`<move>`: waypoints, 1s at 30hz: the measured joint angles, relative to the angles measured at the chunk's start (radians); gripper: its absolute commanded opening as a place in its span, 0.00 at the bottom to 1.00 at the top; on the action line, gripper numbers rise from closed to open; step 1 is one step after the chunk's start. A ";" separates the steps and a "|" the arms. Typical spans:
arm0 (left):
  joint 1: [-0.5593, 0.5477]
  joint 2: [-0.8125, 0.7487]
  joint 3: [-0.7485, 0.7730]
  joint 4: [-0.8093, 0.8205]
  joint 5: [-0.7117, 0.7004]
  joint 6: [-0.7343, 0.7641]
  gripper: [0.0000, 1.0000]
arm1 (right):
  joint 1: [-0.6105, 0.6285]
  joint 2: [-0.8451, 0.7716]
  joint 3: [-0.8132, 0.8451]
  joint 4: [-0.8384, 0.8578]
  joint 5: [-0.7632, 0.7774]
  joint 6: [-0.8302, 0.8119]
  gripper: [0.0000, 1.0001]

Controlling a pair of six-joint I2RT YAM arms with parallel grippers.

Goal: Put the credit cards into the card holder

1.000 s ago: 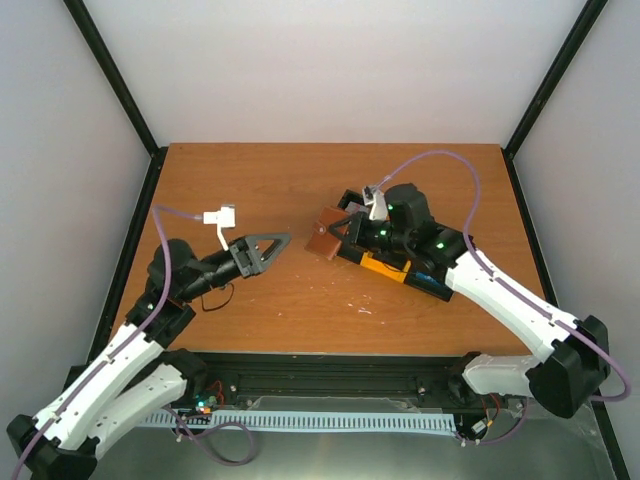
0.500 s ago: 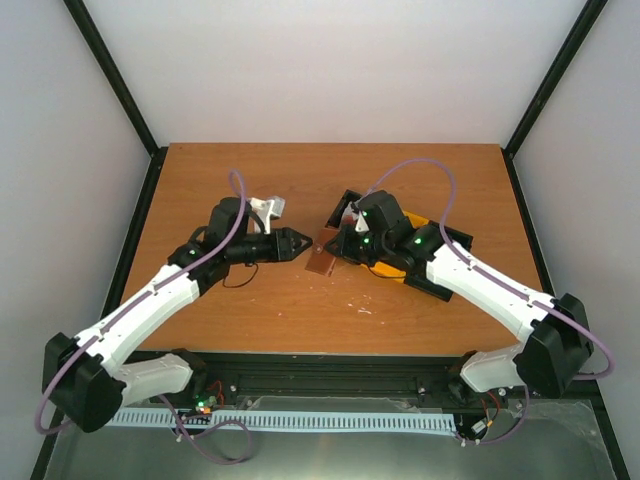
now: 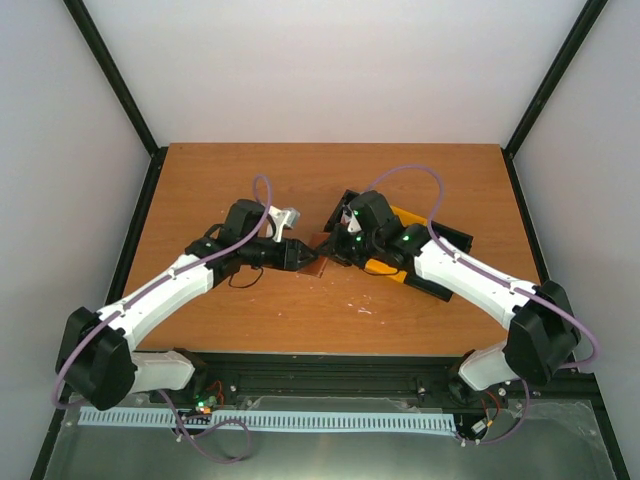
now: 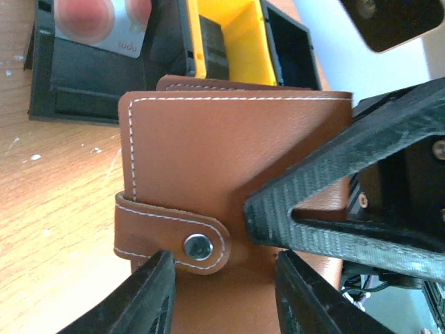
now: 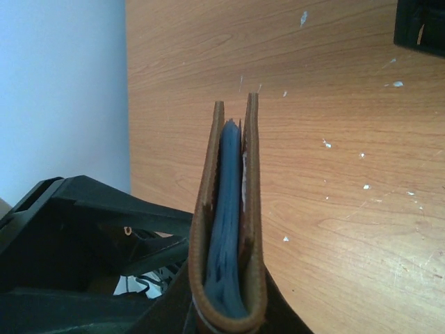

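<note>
Top external view: both arms are met at the middle of the table (image 3: pixel 230 190), with the card holder (image 3: pixel 316 263) held between them, just left of the tray (image 3: pixel 445 238).
Right gripper (image 3: pixel 335 250): clamped on the card holder, which is held on edge.
Left gripper (image 4: pixel 224 270): jaws are apart, set either side of the strap clasp (image 4: pixel 198 245); contact cannot be told.
Holder state: the strap appears fastened; grey-blue is seen between the leaves, lining or card cannot be told.
Cards: one pale card (image 4: pixel 90 21) with red discs is seen in a black tray compartment; no others are made out.
Step in hand: unfastening of the clasp is judged to be next.
Good execution: the strap tip should be pinched close to the snap and peeled away from the face, while the right hold is kept firm.
Risk: the holder could be twisted out of the clamp if the strap is pulled sideways.
</note>
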 measured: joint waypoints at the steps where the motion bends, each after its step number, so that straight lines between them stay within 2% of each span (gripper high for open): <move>1: 0.000 0.005 0.000 -0.005 -0.003 0.008 0.38 | -0.001 0.001 0.000 0.000 -0.003 0.005 0.03; 5: 0.000 0.011 0.000 -0.023 -0.021 0.042 0.35 | -0.002 0.003 -0.013 0.017 -0.024 0.032 0.03; 11: 0.000 0.011 -0.001 -0.043 -0.078 0.079 0.17 | -0.004 0.003 -0.050 0.069 -0.059 0.077 0.03; 17: -0.004 0.005 -0.002 -0.040 -0.124 0.077 0.08 | -0.003 0.003 -0.064 0.092 -0.068 0.087 0.03; 24: 0.001 0.004 -0.006 -0.051 -0.287 0.065 0.05 | 0.001 -0.002 -0.064 0.074 -0.080 0.071 0.03; 30: 0.001 0.004 -0.020 -0.056 -0.309 0.057 0.12 | 0.003 -0.014 -0.064 0.053 -0.066 0.050 0.03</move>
